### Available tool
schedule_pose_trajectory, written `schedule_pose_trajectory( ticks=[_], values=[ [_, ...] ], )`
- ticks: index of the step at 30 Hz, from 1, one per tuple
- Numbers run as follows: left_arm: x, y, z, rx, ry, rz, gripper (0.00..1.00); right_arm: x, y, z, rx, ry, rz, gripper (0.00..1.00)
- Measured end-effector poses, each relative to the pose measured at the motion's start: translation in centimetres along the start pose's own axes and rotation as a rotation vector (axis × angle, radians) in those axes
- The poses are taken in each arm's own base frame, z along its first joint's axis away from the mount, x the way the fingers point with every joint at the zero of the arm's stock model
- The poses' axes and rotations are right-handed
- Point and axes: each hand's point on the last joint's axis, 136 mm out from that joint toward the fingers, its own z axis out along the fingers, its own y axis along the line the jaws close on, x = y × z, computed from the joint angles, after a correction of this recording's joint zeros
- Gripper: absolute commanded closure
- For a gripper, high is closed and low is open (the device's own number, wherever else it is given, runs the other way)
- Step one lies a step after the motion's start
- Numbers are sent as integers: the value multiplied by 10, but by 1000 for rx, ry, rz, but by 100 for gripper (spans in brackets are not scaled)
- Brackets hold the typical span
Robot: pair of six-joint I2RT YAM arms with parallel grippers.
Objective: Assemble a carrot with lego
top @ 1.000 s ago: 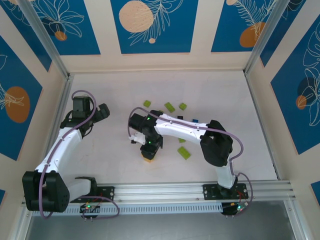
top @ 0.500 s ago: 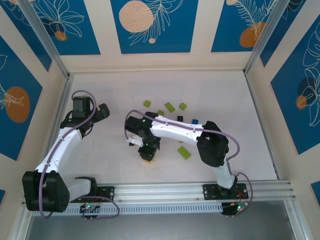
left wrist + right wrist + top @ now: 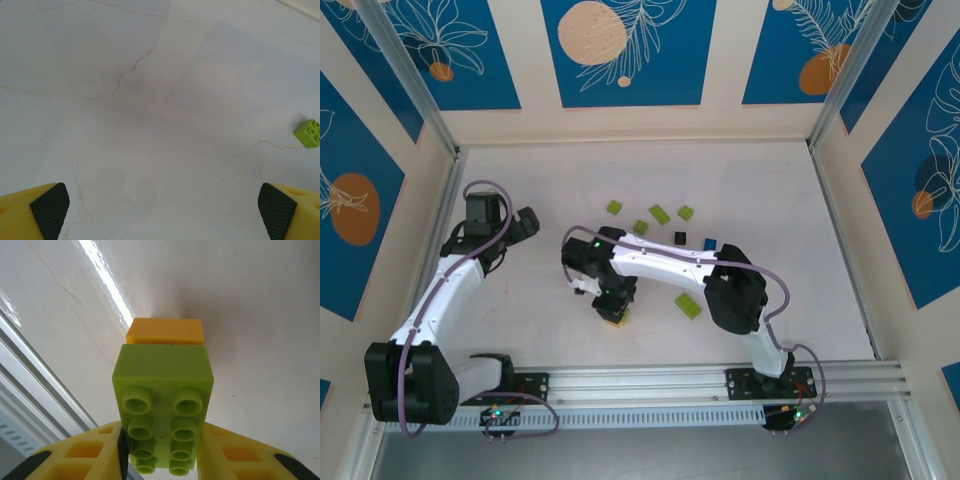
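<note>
Green brick [image 3: 162, 390], touching orange brick [image 3: 165, 331], is pinched by right gripper [image 3: 160, 452]; left gripper [image 3: 160, 205] is spread wide; loose bricks [image 3: 660, 213] are scattered beyond.

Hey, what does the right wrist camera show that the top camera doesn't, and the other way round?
Right wrist: close up, the studs of the lime green brick gripped in the right hand, its far end at an orange brick. Top: the open left hand, loose green bricks, a blue brick and a black brick on the table. Shared: right hand, orange brick, table.
</note>
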Motion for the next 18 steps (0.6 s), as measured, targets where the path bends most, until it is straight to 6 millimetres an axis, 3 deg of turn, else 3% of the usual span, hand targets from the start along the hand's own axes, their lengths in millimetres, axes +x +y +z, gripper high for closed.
schedule_pose_trajectory(
  ticks=[18],
  values=[
    [0,0,0,-1,0,0,0,-2,0,3,41,42,6,64]
  ],
)
